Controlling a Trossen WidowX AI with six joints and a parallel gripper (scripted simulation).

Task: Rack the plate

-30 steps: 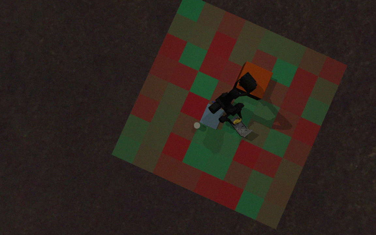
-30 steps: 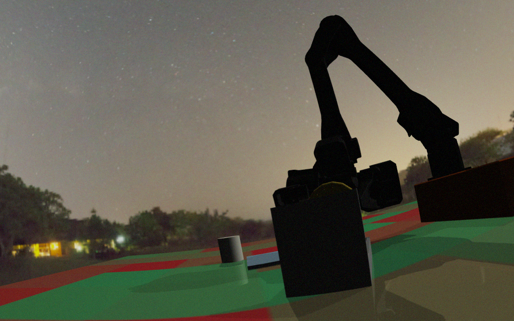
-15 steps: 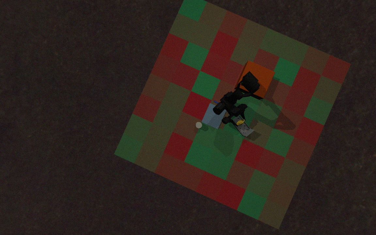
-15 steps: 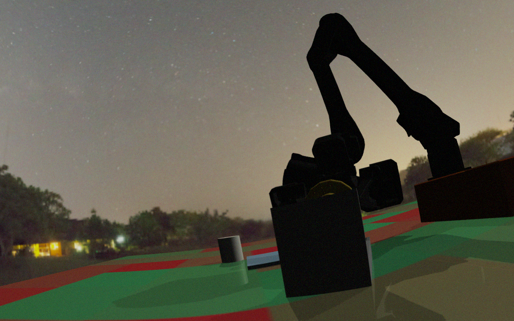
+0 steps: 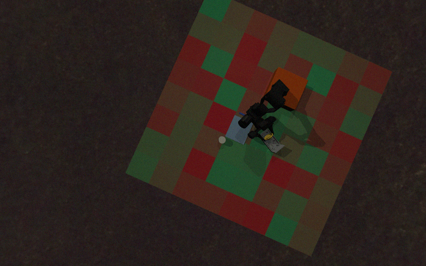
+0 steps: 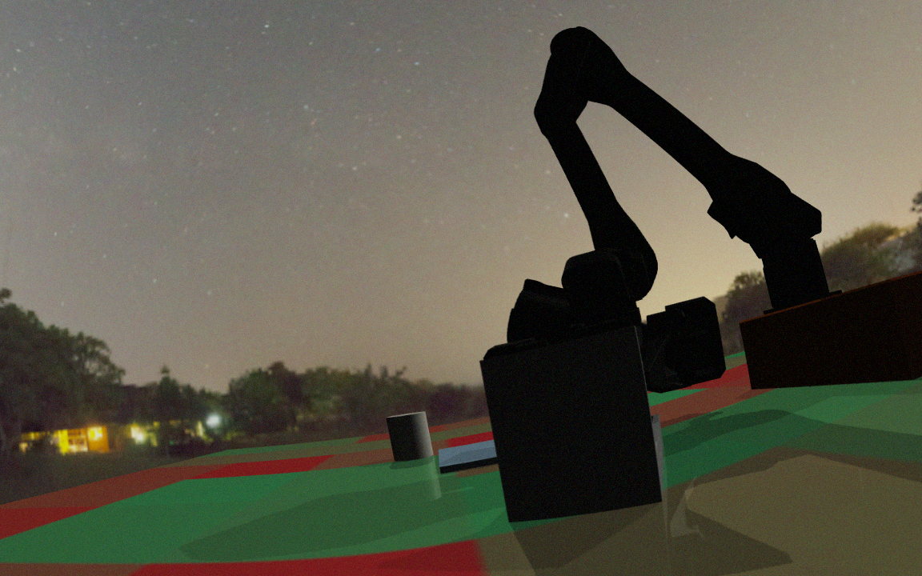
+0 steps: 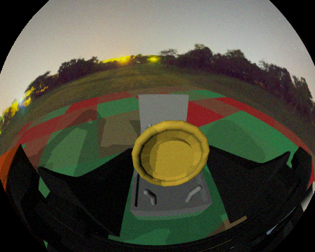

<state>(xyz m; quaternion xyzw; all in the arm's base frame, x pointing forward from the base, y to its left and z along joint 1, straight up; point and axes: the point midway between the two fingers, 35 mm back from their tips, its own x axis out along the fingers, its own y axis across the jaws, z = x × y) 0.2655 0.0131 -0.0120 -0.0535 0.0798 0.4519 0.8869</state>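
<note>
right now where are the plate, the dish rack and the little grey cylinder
plate (image 7: 171, 159): wrist view, on its yellow inner face.
dish rack (image 5: 275, 145): top view, on its grey base past the plate.
grey cylinder (image 6: 409, 436): exterior view, on its side wall.

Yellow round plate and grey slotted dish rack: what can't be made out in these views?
- Exterior view: plate hidden behind the dark backlit rack.
- Top view: yellow round plate too small to tell which slot.
- Wrist view: plate covers the rails beneath; whether it is seated is unclear.
- Hand: finger contact lost in shadow.
</note>
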